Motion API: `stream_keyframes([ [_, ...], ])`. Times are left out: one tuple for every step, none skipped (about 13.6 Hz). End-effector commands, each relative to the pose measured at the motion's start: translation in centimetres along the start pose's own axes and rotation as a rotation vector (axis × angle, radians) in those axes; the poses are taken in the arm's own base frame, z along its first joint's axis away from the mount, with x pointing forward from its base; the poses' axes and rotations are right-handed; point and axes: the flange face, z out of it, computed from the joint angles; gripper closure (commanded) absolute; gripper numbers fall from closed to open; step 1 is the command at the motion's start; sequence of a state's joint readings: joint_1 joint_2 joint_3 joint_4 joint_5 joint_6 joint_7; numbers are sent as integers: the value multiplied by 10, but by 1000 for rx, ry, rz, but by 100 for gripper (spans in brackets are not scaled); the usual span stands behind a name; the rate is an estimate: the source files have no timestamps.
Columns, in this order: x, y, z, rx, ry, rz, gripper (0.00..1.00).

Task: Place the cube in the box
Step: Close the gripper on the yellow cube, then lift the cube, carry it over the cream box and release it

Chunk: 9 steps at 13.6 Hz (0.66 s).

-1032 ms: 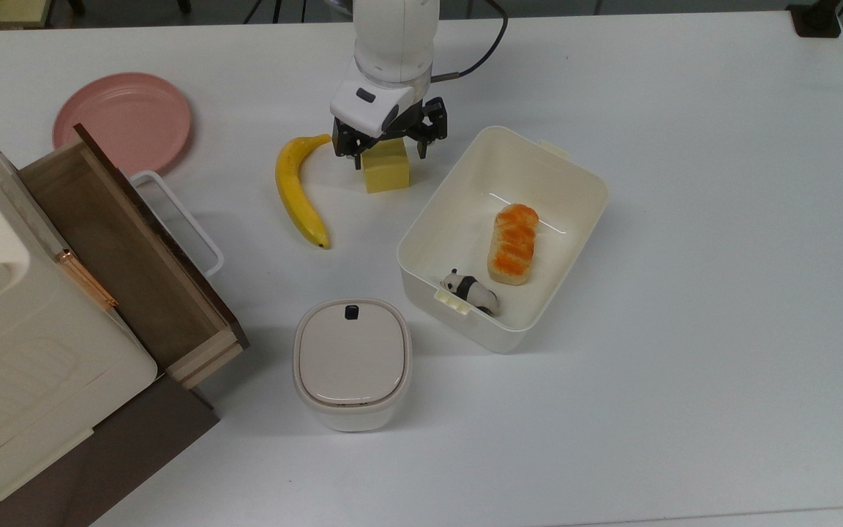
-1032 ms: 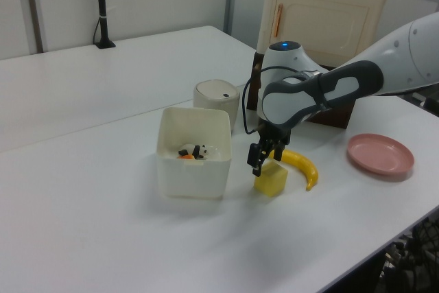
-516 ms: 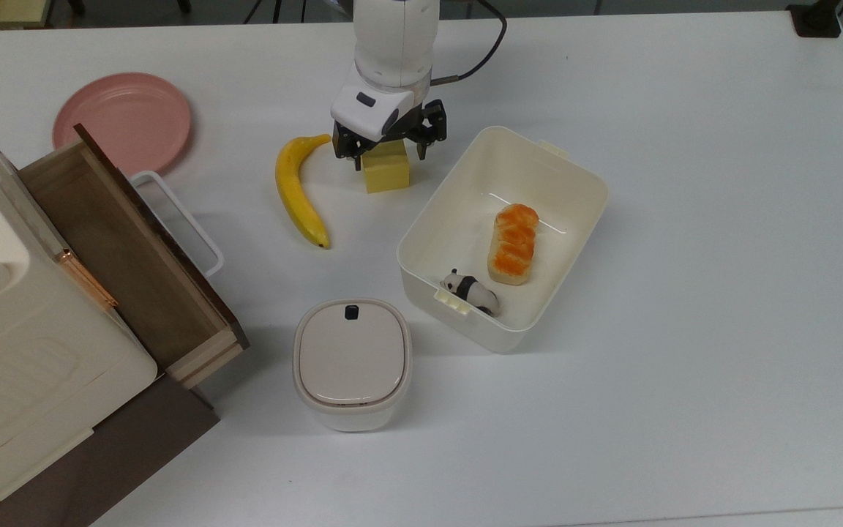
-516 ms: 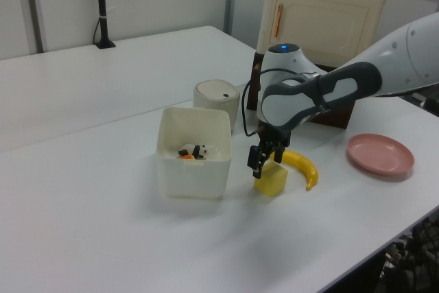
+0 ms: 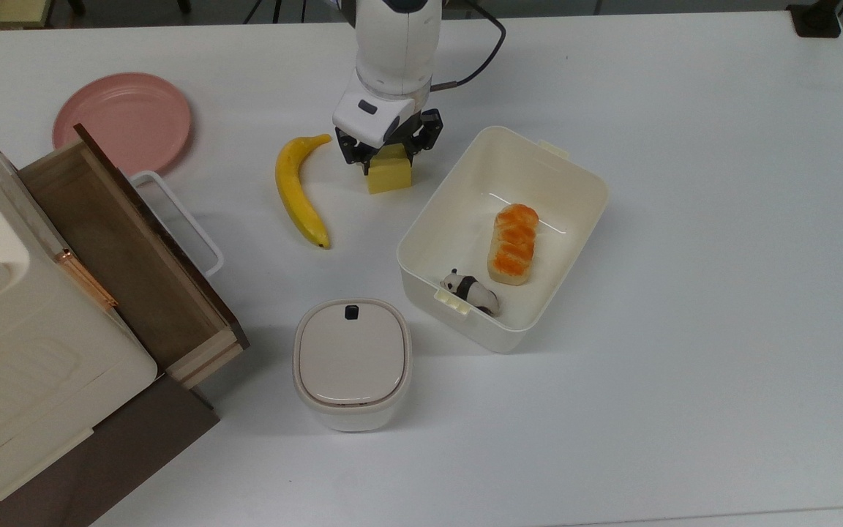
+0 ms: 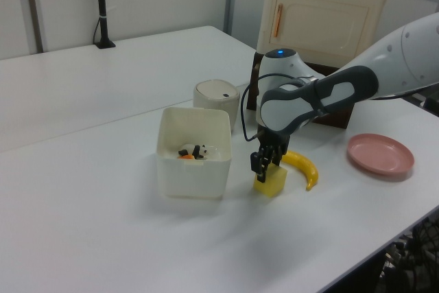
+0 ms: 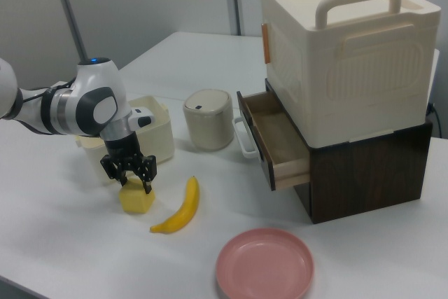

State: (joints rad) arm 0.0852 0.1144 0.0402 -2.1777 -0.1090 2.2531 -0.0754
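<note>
Between the jaws: cube [image 5: 389, 176].

We see the cube [image 5: 389, 174] as pale yellow, matt and foam-like, while the box [image 5: 575, 192] looks like smooth cream plastic with a faint sheen on its inner floor. The desk [image 5: 685, 293] has a flat white matt surface, the drawer [image 5: 121, 249] shows brown wood grain, and the plate [image 5: 123, 119] is smooth pink plastic. We find the banana [image 5: 297, 192] skin glossy, and the gripper [image 5: 388, 148] black and hard under a shiny white plastic shell.
</note>
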Motion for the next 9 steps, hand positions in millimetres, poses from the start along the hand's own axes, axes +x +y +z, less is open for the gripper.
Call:
stream_keyframes([
  [-2,-3,-1,-21,6,-5,56],
  [-1,-2,-5,-22,15,-3,56],
  [4,0,-16,-25,39,2,55],
  [9,6,-32,-29,70,37,56],
  [8,12,-61,-35,119,113,56],
  [3,13,-76,-43,127,140,56],
  [3,14,-91,-50,143,149,55],
  [7,17,-105,-53,154,155,55],
  [11,16,-122,-54,153,172,55],
])
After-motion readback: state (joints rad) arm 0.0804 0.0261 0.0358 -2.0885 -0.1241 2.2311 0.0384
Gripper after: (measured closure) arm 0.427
